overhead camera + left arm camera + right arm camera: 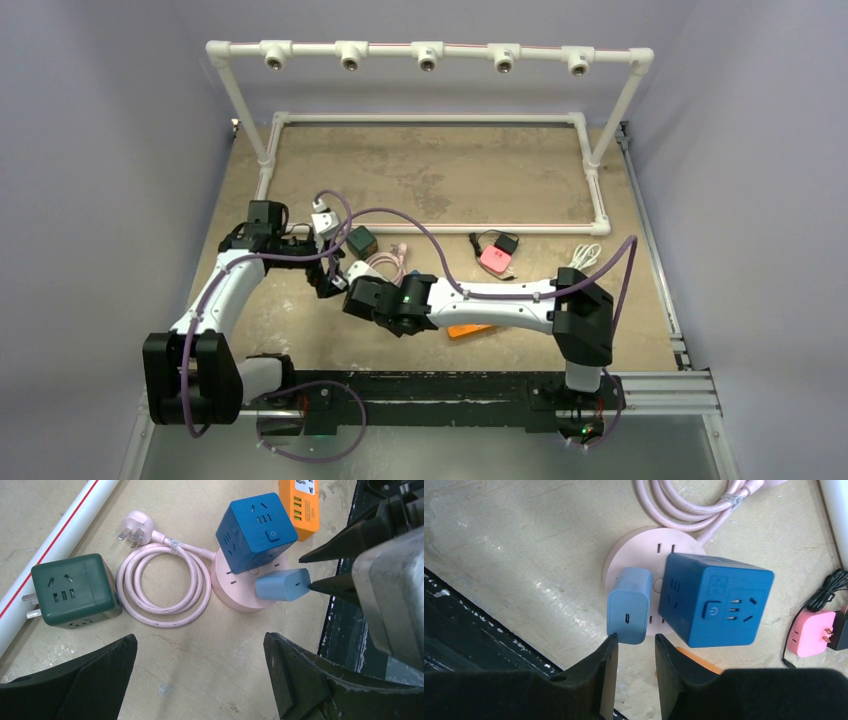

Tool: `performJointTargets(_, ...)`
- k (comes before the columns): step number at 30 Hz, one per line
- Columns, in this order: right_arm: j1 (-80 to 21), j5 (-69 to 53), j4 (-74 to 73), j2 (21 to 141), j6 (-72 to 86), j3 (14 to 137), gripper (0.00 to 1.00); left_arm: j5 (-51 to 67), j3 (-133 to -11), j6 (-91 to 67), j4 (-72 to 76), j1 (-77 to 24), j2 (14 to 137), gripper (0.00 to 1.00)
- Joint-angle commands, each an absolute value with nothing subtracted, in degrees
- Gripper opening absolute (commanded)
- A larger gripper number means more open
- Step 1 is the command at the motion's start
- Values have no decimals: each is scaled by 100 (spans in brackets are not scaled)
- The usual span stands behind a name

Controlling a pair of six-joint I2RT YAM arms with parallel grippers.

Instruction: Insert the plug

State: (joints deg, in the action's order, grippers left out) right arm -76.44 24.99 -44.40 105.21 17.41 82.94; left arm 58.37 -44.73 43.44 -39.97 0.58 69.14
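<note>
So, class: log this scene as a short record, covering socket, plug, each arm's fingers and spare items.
socket: pink round plastic power strip, dark-blue cube adapter standing on it
plug: light-blue rectangular charger, standing on the pink strip beside the cube
right fingers: apart, tips just short of the charger, gripping nothing
left fingers: wide open, holding nothing
spare: green cube adapter, orange power strip

- A light-blue charger plug, a rounded block, stands upright at the centre of the frame on the pink base, its small oval port facing the camera.
- The round pink socket base lies flat beneath it, slots facing up.
</note>
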Motion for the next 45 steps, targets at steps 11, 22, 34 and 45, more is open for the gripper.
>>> performJointTargets(11,-7176,2490,-3849,9996,1632,8014,36,6168,-4393,5222,-4501,-360,6136,99)
performJointTargets(22,-6762,1909,-3822,9390,1932,8028,42,5184,-4267,4892,-3744,-1442,5639,99)
performJointTargets(34,-5823,1490,-3543,8774,2121,7601,53,3870,-3989,3690,-2901,-3032,5500,99)
performJointTargets(45,-4637,454,-2896,8927,2034,7674,65,2122,-3912,1880,-2158,-4831,5543,99)
